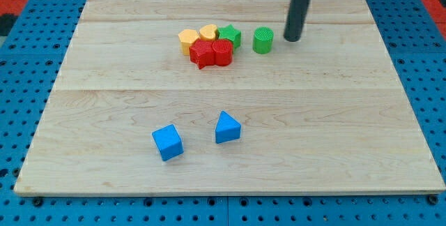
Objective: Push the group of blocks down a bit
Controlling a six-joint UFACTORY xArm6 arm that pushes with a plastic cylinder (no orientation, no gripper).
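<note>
A tight group of blocks sits in the upper middle of the wooden board [104,79]: a yellow hexagon [188,38], a yellow heart-like block [208,32], a green star [229,35], a red star [203,54] and a red round block [221,51]. A green cylinder [263,40] stands apart, just right of the group. My tip [291,39] rests on the board right of the green cylinder, a small gap away, touching no block.
A blue cube [168,142] and a blue triangular block [227,127] lie in the lower middle of the board. A blue pegboard [28,114] surrounds the board on all sides.
</note>
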